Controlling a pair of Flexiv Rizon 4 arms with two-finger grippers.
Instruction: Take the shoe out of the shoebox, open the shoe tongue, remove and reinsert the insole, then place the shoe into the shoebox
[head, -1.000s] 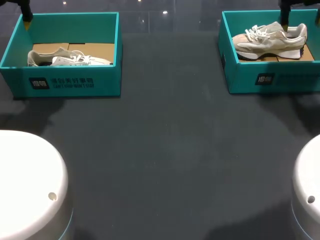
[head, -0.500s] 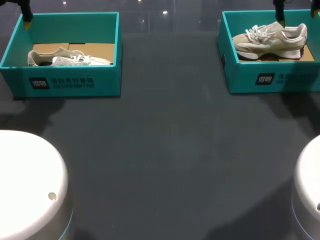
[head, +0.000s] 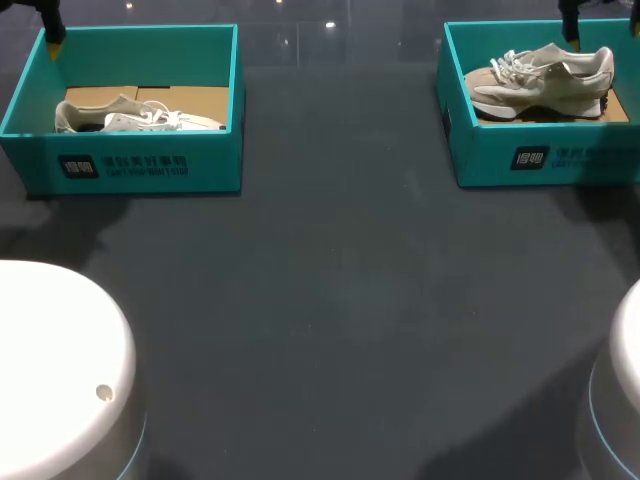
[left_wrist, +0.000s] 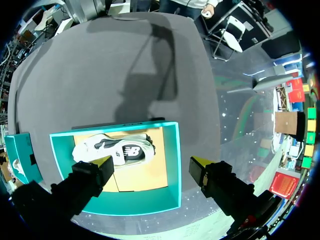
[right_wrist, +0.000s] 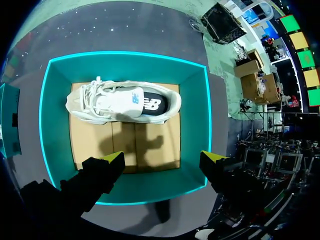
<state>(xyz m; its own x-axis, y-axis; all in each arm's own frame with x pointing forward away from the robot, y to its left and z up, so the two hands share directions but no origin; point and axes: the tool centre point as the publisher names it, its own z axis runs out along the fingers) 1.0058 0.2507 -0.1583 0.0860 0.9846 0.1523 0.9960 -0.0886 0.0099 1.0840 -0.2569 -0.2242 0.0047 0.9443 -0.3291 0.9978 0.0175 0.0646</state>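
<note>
Hovering at far end of desk (head: 340, 300), both arms at start of job: left pincer (left_wrist: 150, 167) spread above left shoebox (head: 140, 170), right pincer (right_wrist: 162, 161) spread above right shoebox (head: 540, 160), neither touching anything. Left shoe (head: 135, 115) and right shoe (head: 545, 80) sit upright, each inside own box. Apparently nothing done yet: lift-out, tongue, insole, return all left.

The table (head: 340, 300) has a dark grey top, matt and smooth. The left shoebox (head: 140, 165) and right shoebox (head: 480, 160) are teal cardboard with a faint sheen, their floors bare brown matt cardboard. The right shoe (head: 545, 80) looks like soft beige suede and pale mesh with white cloth laces. The arm base (head: 50, 340) is glossy white plastic.
</note>
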